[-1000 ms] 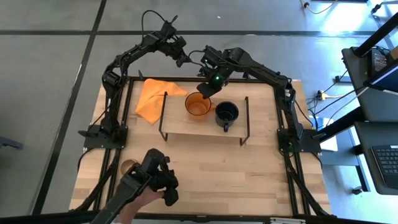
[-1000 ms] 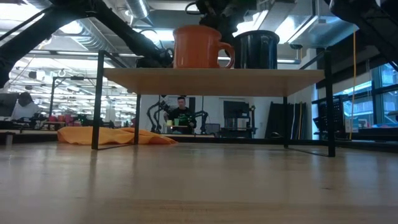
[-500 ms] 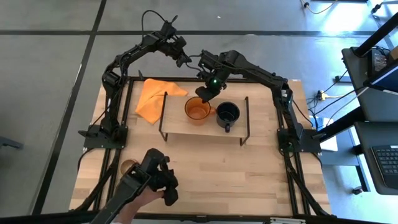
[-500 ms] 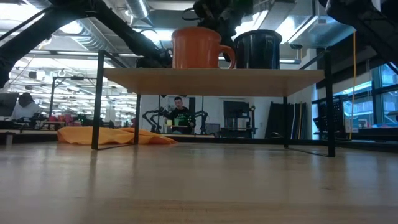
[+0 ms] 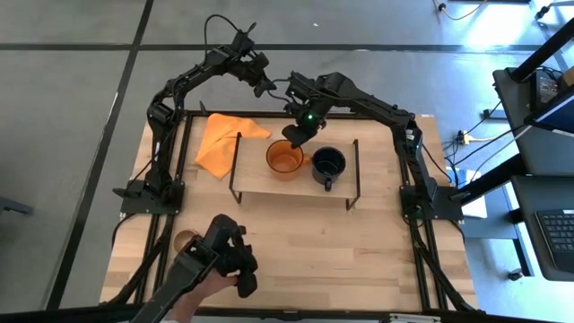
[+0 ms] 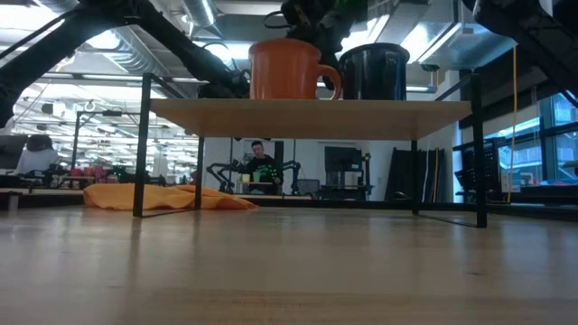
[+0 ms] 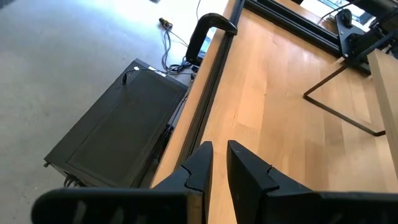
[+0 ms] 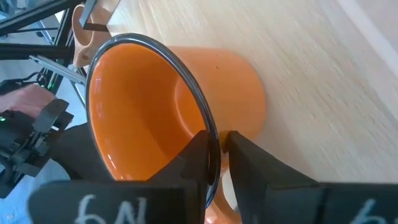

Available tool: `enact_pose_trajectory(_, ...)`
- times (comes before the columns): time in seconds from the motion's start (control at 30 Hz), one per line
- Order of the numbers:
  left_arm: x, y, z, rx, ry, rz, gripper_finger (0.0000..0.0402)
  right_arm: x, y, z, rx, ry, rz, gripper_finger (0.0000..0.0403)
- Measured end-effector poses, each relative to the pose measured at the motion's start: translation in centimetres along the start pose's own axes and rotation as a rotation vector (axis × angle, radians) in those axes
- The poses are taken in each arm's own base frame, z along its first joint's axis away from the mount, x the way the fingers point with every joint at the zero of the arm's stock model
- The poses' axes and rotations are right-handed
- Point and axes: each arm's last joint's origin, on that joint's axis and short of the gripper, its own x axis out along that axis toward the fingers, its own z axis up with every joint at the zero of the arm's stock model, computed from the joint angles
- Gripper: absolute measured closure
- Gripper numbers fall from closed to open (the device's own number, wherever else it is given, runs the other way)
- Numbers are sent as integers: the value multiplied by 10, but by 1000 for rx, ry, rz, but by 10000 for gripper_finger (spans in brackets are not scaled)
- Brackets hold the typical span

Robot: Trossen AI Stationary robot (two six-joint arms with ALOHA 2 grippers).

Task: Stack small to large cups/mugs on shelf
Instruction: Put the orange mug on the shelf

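Note:
The orange mug point(image 5: 285, 158) point(image 6: 287, 70) stands upright on the shelf point(image 5: 269, 184) point(image 6: 307, 108), its base on the board. The dark navy mug point(image 5: 327, 163) point(image 6: 372, 70) stands right beside it, also on its base. My right gripper point(image 5: 297, 136) point(image 8: 216, 149) is above the orange mug, shut on its rim. The tan wooden cup point(image 5: 184, 240) point(image 8: 87, 28) sits on the tabletop near the near-left corner. My left gripper point(image 5: 267, 87) point(image 7: 217, 155) hangs shut and empty past the table's far edge. My right gripper pinches the orange mug's rim point(image 8: 208, 127) on the mug's far-right side. One finger point(image 8: 196, 155) is inside the cup and one finger point(image 8: 245, 155) is outside. The fingers come from above, pointing down. The mug is upright, its base on the shelf board.
A flat orange cloth point(image 5: 224, 144) point(image 6: 163, 197) lies on the table at the shelf's left end. A dark device point(image 5: 224, 260) with a person's hand point(image 8: 18, 102) on it is at the near-left edge, beside the tan cup. Bare board remains on the shelf's left part point(image 5: 251, 175).
My right gripper, holding the orange mug, shifted slightly toward the table's near-left side, and the mug moved a little along the shelf with it. In the last half second it has kept still.

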Motion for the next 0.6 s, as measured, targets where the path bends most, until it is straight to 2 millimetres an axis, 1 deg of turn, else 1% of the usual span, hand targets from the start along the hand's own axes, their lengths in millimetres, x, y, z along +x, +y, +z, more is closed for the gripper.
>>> enact_pose_trajectory(0.13, 0, 0, 0, 0, -1, -2, 359, -1, 1, 2, -12, -16, 18, 323)
enact_pose_trajectory(0.27, 0, 0, 0, 1, -1, -1, 359, -2, 1, 1, -13, -15, 26, 283)
enact_pose_trajectory(0.43, 0, 0, 0, 1, -2, 0, 359, -5, -3, 3, -18, -23, 25, 240)
enact_pose_trajectory(0.53, 0, 0, 0, 1, -1, 1, 359, -16, -10, 7, -40, -67, 3, 226)
enact_pose_trajectory(0.6, 0, 0, 0, -3, 1, 7, 359, -27, -14, 11, -51, -124, -35, 223)
